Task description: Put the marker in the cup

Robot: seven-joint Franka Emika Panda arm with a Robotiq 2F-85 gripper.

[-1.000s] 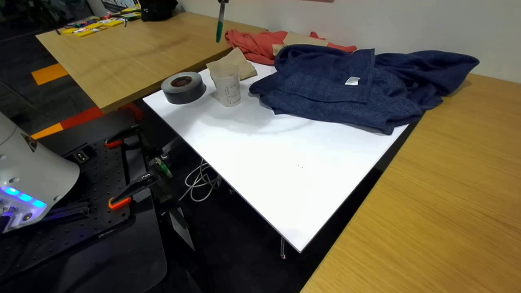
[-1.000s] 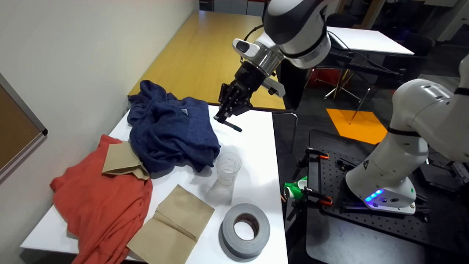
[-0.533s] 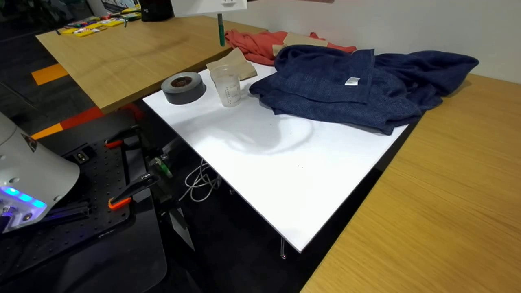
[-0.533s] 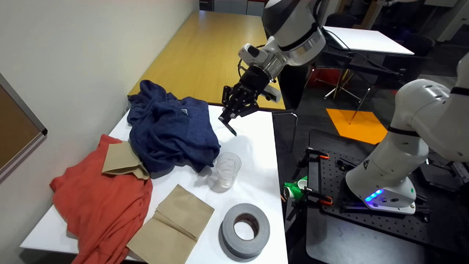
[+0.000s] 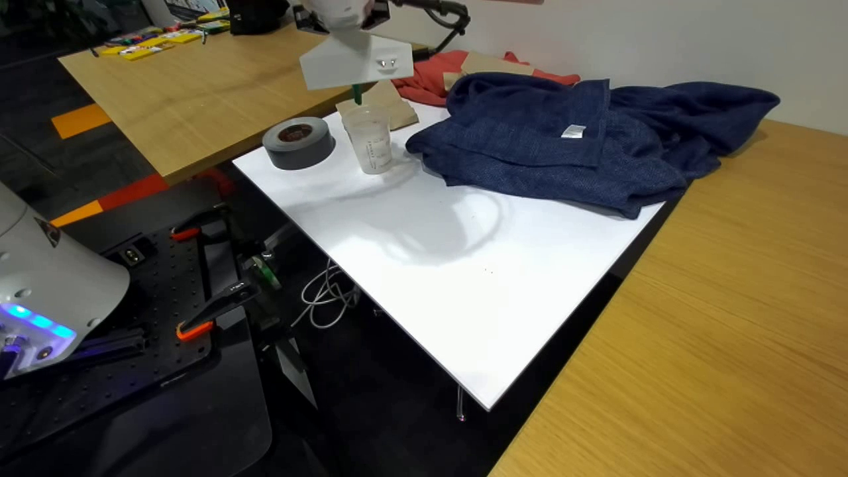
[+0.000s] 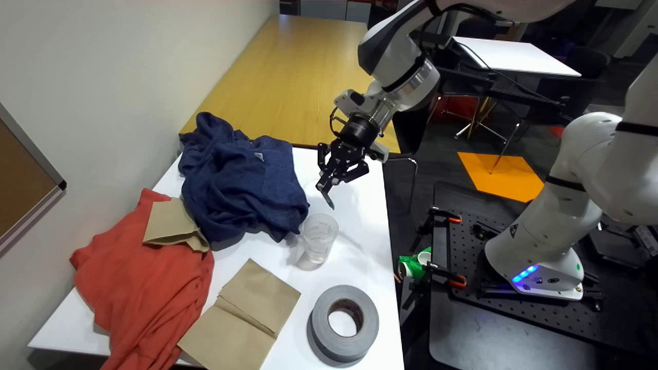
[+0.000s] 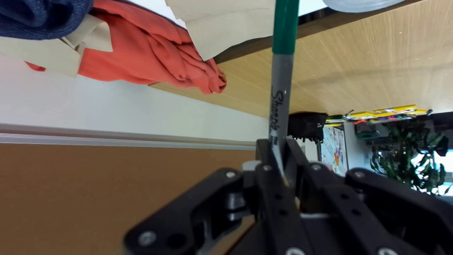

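I watch the gripper (image 7: 277, 150), pinched on the marker (image 7: 282, 74), sink nearer the cup (image 6: 319, 236), so lining up seems next

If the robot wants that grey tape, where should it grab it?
Probably one wall of the tape roll, coming straight down from above: one finger in its hole, the other outside. It lies flat on the white table, hole facing up, and its wall is narrower than the whole roll. The gripper would need to let go of the marker first.
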